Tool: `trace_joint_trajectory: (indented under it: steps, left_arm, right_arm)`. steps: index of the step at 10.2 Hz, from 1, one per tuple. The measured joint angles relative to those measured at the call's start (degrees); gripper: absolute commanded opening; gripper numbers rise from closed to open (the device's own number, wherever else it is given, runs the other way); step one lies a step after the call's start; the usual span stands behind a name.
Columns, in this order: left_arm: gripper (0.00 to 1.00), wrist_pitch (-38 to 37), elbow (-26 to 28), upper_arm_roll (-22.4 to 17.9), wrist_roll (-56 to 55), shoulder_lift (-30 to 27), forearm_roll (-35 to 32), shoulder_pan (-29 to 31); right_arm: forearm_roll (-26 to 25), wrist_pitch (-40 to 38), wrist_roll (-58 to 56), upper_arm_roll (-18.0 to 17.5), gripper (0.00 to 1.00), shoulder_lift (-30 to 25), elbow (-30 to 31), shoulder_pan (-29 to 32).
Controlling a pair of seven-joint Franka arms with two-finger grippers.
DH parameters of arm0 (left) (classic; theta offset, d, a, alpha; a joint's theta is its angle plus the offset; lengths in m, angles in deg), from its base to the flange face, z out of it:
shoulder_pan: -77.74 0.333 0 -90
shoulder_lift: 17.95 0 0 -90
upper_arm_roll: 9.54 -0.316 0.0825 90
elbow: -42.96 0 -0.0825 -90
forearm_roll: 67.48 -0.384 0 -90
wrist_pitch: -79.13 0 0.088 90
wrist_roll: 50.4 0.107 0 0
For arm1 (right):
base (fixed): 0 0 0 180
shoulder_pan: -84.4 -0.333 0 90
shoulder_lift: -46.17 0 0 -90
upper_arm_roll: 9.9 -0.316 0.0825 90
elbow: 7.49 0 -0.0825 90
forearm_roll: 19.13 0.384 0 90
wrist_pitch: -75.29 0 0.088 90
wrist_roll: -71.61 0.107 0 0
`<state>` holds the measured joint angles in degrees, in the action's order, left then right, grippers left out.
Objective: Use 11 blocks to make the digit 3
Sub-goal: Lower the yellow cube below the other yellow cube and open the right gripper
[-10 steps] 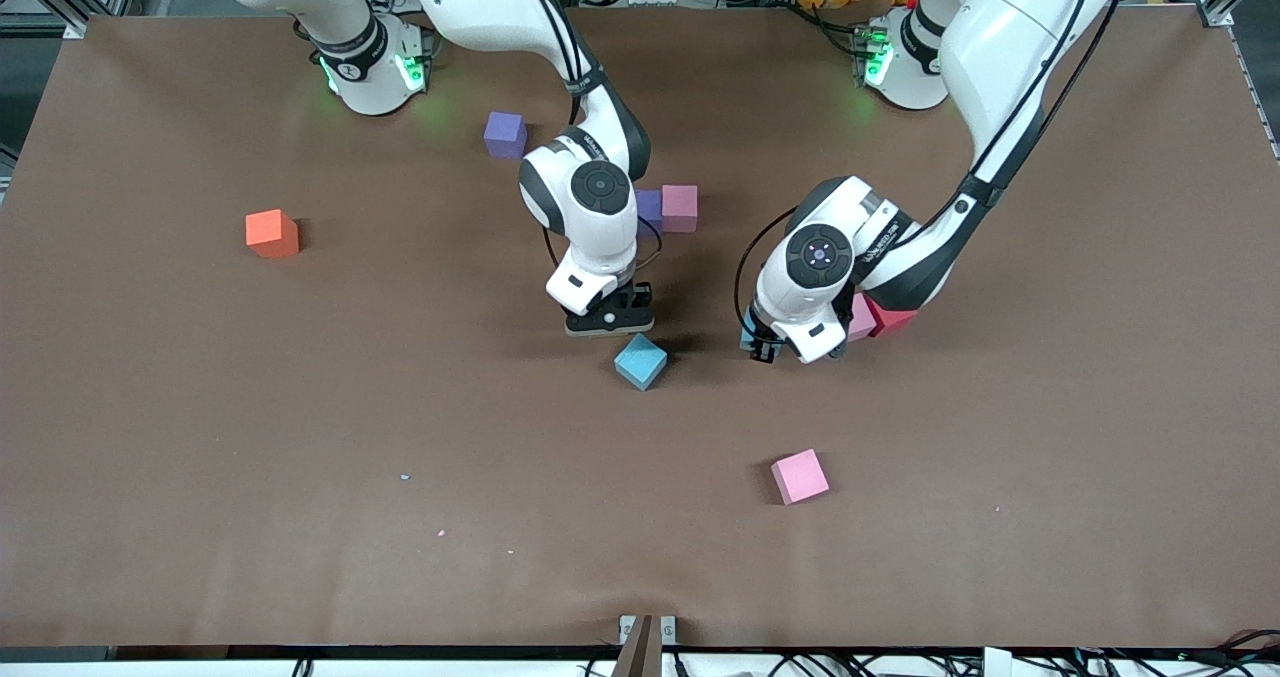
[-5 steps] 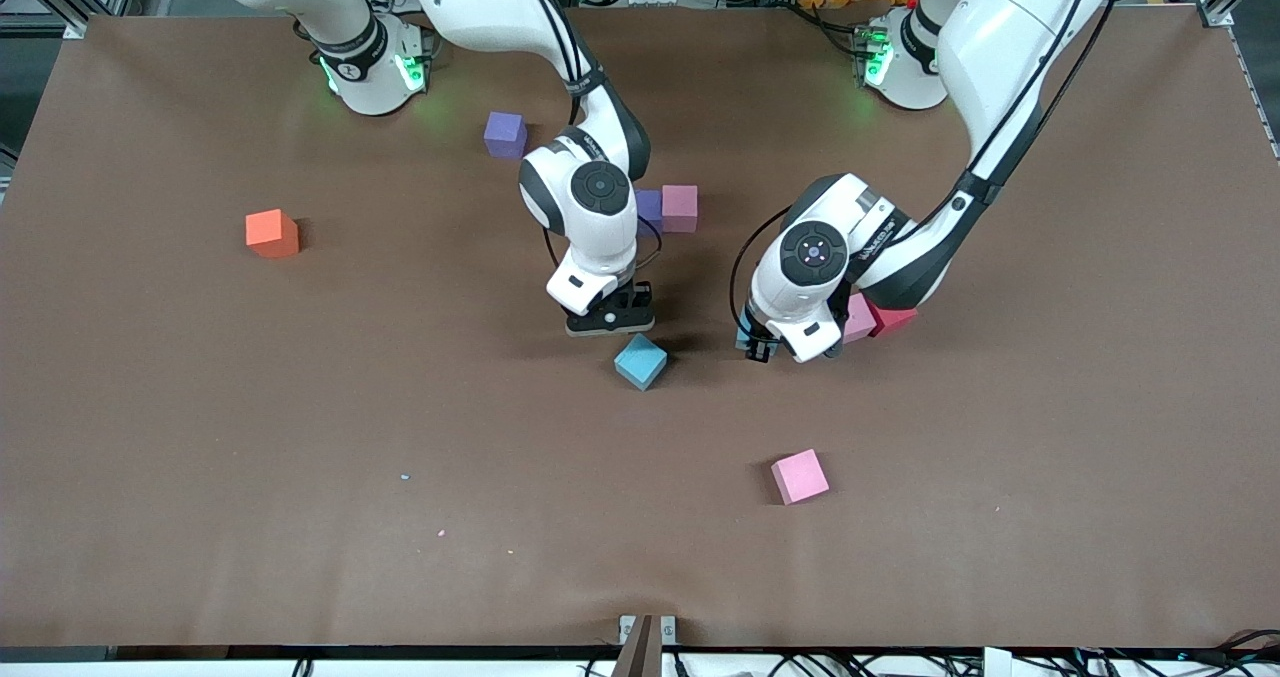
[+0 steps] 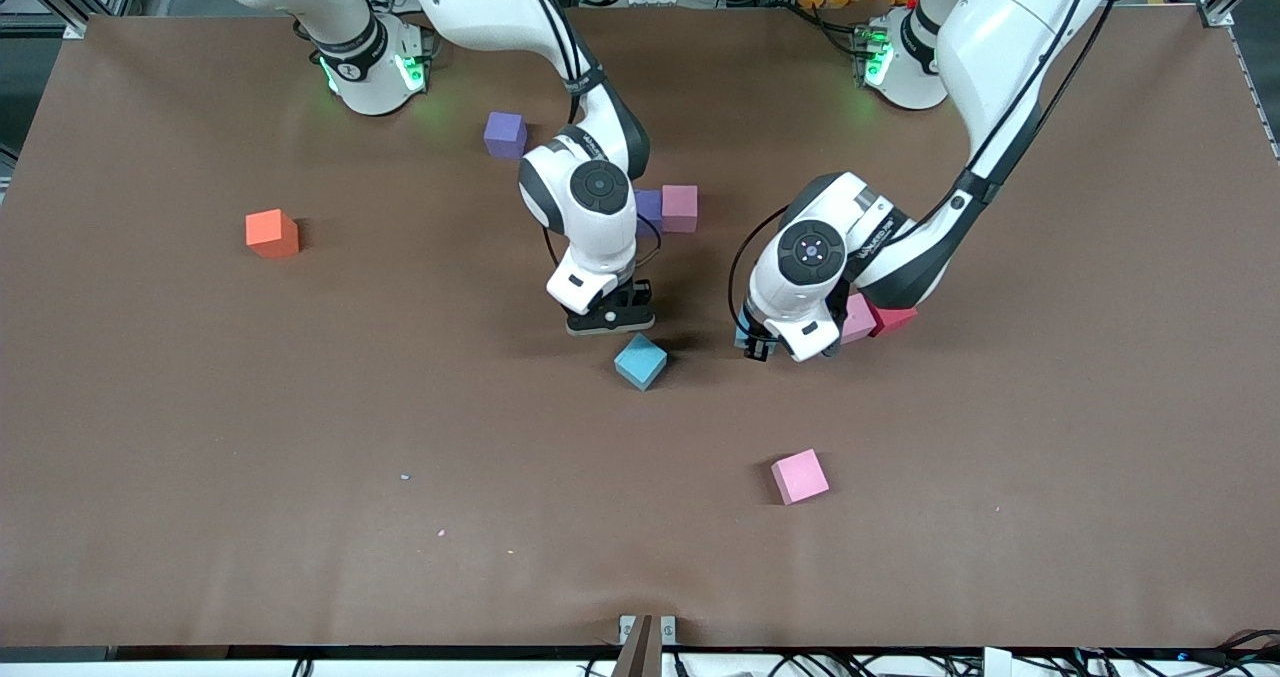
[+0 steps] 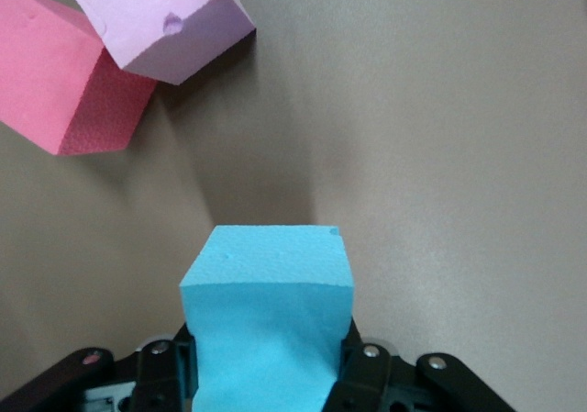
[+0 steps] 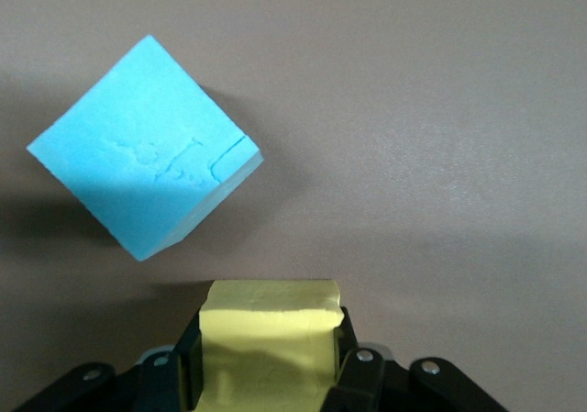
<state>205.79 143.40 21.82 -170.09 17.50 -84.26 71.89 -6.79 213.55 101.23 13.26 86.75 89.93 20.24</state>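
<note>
My left gripper (image 3: pixel 752 343) (image 4: pixel 268 361) is shut on a light blue block (image 4: pixel 268 306) above the table. A pink block (image 3: pixel 858 319) (image 4: pixel 156 13) and a red block (image 3: pixel 892 319) (image 4: pixel 60 82) touch each other beside it. My right gripper (image 3: pixel 610 319) (image 5: pixel 271 361) is shut on a yellow block (image 5: pixel 271 334). It hangs low beside a second light blue block (image 3: pixel 640 360) (image 5: pixel 147 183), which lies on the table turned like a diamond. The digit 3 is not finished yet.
A purple block (image 3: pixel 649 204) and a pink block (image 3: pixel 679 207) touch near the right arm's wrist. Another purple block (image 3: pixel 505 134) lies toward the bases. An orange block (image 3: pixel 272 233) sits toward the right arm's end. A pink block (image 3: pixel 799 476) lies nearest the front camera.
The left arm has shifted slightly toward the right arm's end with its light blue block. The right arm has not moved.
</note>
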Motion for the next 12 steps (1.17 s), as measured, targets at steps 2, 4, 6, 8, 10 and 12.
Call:
trace_joint_trajectory:
  steps: [2, 4, 6, 8, 10, 12]
  left_arm:
    - [0.03, -0.1, -0.06, 0.42, 0.0, 0.0, 0.0, 0.02]
    - [0.03, -0.24, -0.09, 1.07, -1.2, -0.02, 0.34, 0.06]
    - [0.03, -0.56, -0.09, 1.51, -3.63, -0.02, 0.34, -0.02]
    - [0.03, -0.69, -0.02, 1.93, -5.29, -0.02, 0.35, -0.03]
    - [0.03, -0.83, 0.25, 2.29, -6.52, -0.02, 0.35, -0.07]
    - [0.03, -0.86, 0.48, 2.35, -6.65, -0.02, 0.35, -0.09]
  right_arm:
    - [-0.02, 0.85, -0.6, -0.5, 0.0, -0.38, 0.67, 0.42]
    - [-0.06, 1.98, -0.88, -0.83, 0.02, -0.82, 1.56, 0.52]
    - [-0.13, 2.77, -0.92, -1.11, 0.43, -1.21, 2.26, 0.55]
    - [-0.14, 2.84, -0.94, -1.21, 1.0, -1.26, 2.34, 0.55]
    - [-0.14, 2.83, -0.94, -1.78, 1.0, -1.24, 3.0, 0.57]
    - [-0.14, 3.0, -0.94, -1.98, 1.0, -1.3, 3.06, 0.63]
